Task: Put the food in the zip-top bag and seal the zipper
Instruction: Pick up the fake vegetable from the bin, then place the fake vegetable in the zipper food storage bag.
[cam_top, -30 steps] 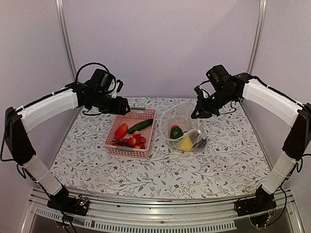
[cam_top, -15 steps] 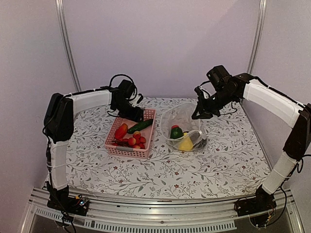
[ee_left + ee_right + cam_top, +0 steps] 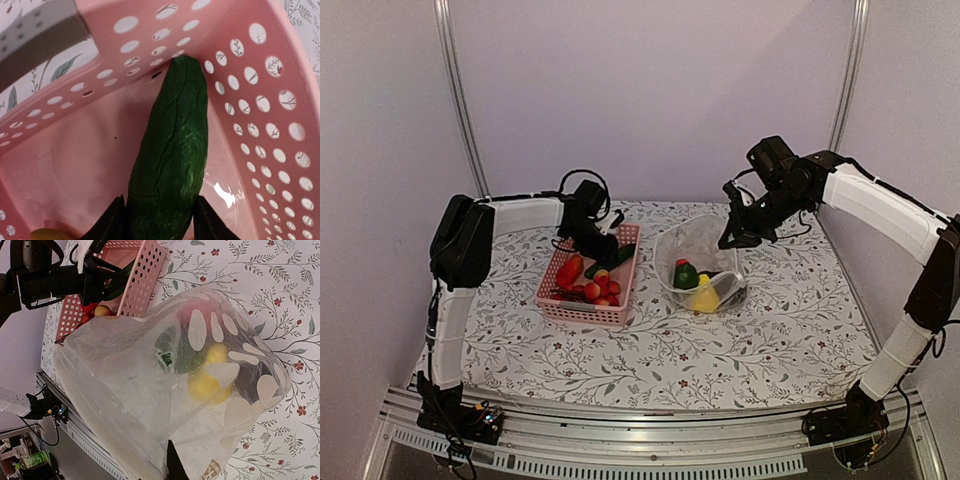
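Observation:
The pink basket (image 3: 582, 311) holds a green cucumber (image 3: 172, 145), a red-orange pepper (image 3: 569, 270) and red round pieces (image 3: 601, 291). My left gripper (image 3: 603, 247) reaches into the basket's far end, and its jaws (image 3: 159, 222) press on both sides of the cucumber, which lies on the basket floor. The clear dotted bag (image 3: 701, 248) stands open to the right. It holds a green piece (image 3: 685, 276), a yellow one (image 3: 706, 297) and a dark one (image 3: 726, 289). My right gripper (image 3: 731, 238) is shut on the bag's upper edge (image 3: 170, 457) and lifts it. The zipper strip (image 3: 100, 415) is unsealed.
The floral tablecloth (image 3: 660, 355) covers the table. Metal frame posts (image 3: 457, 100) stand at the back corners, with a rail along the near edge. The basket wall (image 3: 260, 130) is close on the right of the cucumber. The left arm (image 3: 520, 212) stretches across the table's back left.
My left arm has swung right and down, from above the basket's far left corner into the basket, onto the cucumber. My right gripper holds the bag much as before.

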You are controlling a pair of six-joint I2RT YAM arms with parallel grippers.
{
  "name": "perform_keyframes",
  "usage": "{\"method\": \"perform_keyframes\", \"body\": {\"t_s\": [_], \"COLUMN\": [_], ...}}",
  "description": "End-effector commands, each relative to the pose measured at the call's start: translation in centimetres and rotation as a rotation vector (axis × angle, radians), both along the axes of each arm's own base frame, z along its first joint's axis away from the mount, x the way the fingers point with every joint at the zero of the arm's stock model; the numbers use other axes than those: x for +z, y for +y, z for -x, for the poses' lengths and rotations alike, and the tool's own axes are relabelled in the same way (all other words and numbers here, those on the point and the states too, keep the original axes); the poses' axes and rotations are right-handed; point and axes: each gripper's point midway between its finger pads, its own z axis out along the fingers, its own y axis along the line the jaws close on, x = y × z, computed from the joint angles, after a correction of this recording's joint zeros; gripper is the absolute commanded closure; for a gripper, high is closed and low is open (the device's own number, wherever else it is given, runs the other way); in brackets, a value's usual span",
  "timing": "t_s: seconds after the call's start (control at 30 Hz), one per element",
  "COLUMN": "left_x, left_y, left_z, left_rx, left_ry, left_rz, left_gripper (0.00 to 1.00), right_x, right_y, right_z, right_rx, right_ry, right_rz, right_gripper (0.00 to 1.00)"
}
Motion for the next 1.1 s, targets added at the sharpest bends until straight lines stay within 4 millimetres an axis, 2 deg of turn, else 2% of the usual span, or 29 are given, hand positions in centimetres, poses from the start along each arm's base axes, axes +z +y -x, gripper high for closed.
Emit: {"method": "perform_keyframes", "body": {"t_s": [0.0,0.1,0.3,0.33,0.47,0.63,0.83,0.93,1.07], "left_x": [0.7,2.4,7.9,9.4,12.5,18.0,24.9,26.3,26.6], "left_y": [-0.4,-0.3,0.0,0.0,0.2,-1.4,-4.6,-6.0,-8.6], "left_z": [-0.6,-0.6,0.3,0.6,1.9,6.0,11.2,14.0,18.7], "left_rx": [0.002,0.025,0.089,0.103,0.160,0.147,-0.021,-0.090,-0.205], "left_ry": [-0.013,-0.024,-0.072,-0.083,-0.081,-0.094,-0.197,-0.167,-0.090], "left_rz": [0.024,0.030,0.097,0.121,0.202,0.333,0.528,0.566,0.613], "left_gripper": [0.63,0.70,0.73,0.73,0.73,0.73,0.74,0.74,0.76], "right_x": [0.6,0.6,0.7,0.7,0.5,0.6,0.9,1.1,1.0], "right_y": [-0.7,-0.6,-0.1,-0.1,0.1,0.1,0.8,0.8,0.8], "right_z": [0.5,0.3,-0.1,-0.1,-0.2,-0.4,-0.7,-0.9,-1.0], "right_rx": [-0.010,-0.007,0.003,0.005,0.013,0.016,0.029,0.034,0.040], "right_ry": [-0.015,-0.021,-0.035,-0.033,-0.034,-0.054,-0.054,-0.061,-0.070], "right_rz": [0.003,0.000,-0.016,-0.019,-0.023,-0.022,-0.050,-0.045,-0.034], "right_gripper": [1.00,1.00,1.00,1.00,1.00,1.00,1.00,1.00,1.00]}}
